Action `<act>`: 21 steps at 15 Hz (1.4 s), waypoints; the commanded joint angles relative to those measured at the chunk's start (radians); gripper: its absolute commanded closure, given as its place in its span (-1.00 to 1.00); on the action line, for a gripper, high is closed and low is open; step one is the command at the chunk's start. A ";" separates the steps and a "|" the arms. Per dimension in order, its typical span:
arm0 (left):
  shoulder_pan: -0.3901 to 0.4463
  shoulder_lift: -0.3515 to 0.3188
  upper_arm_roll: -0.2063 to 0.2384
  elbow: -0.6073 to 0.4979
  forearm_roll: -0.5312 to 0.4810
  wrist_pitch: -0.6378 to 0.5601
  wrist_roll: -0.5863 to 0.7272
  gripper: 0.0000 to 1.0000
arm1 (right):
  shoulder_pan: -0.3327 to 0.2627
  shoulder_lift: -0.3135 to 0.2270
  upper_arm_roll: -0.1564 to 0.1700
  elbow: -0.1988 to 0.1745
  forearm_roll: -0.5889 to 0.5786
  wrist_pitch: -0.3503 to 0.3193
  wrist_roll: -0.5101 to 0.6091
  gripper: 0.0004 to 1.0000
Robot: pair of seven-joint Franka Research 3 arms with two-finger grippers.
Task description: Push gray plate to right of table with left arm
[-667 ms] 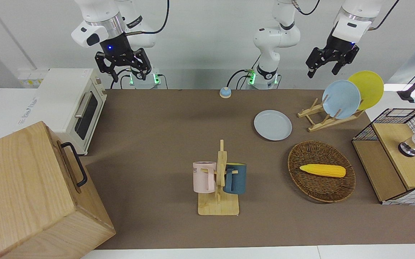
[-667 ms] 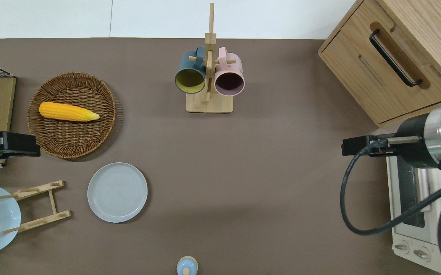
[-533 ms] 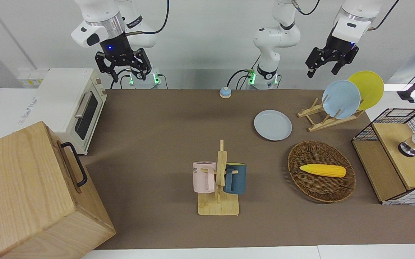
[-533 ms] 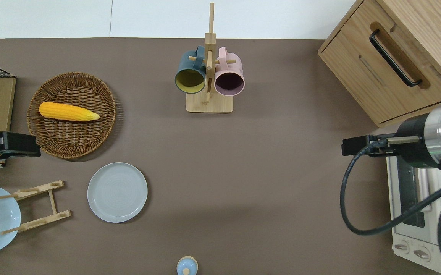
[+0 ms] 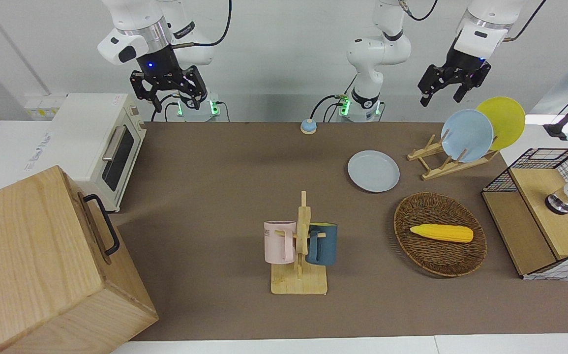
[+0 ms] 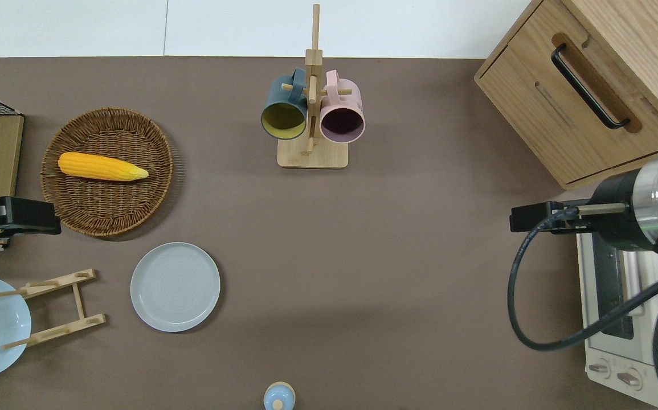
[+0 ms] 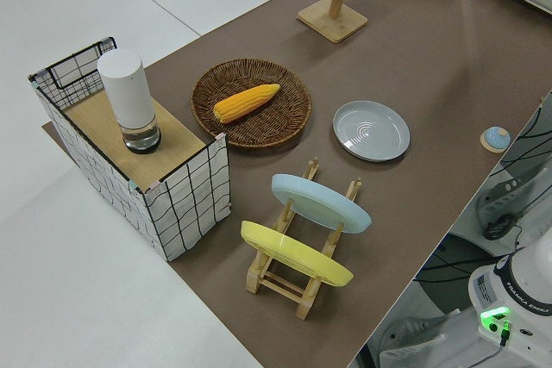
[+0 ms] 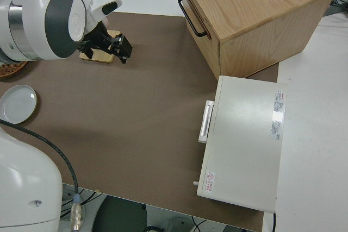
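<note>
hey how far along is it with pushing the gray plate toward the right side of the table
Nothing looks done: the gray plate lies flat on the table, toward the left arm's end, beside the wooden plate rack. The left gripper hangs open in the air, clear of the plate and touching nothing. The right arm is parked. Left to do: come down to the plate and push it across.

A matt brown top is seen on the table (image 5: 205, 172). The gray plate (image 5: 373, 170) appears smooth and faintly glossy. The basket (image 5: 440, 241) is woven of rough wicker; the mug rack (image 5: 299, 265) and cabinet (image 5: 43, 265) are of pale unpainted wood.
</note>
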 commanded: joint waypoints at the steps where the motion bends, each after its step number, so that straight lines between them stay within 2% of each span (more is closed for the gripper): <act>1: -0.009 -0.009 0.003 -0.002 0.009 -0.021 0.007 -0.99 | -0.006 0.006 0.003 0.015 0.016 -0.005 0.002 -0.99; 8: -0.009 -0.021 0.004 -0.017 0.007 -0.020 0.008 -0.99 | -0.006 0.006 0.003 0.015 0.016 -0.005 0.002 -0.99; 14: 0.001 -0.121 0.020 -0.202 -0.037 0.043 0.010 -0.99 | -0.006 0.006 0.003 0.015 0.016 -0.005 0.002 -0.99; 20: 0.000 -0.138 0.040 -0.293 -0.060 0.079 0.039 -0.99 | -0.006 0.006 0.005 0.015 0.016 -0.005 0.002 -0.99; 21: 0.000 -0.158 0.040 -0.330 -0.060 0.104 0.039 -0.99 | -0.006 0.006 0.005 0.015 0.016 -0.005 0.002 -0.99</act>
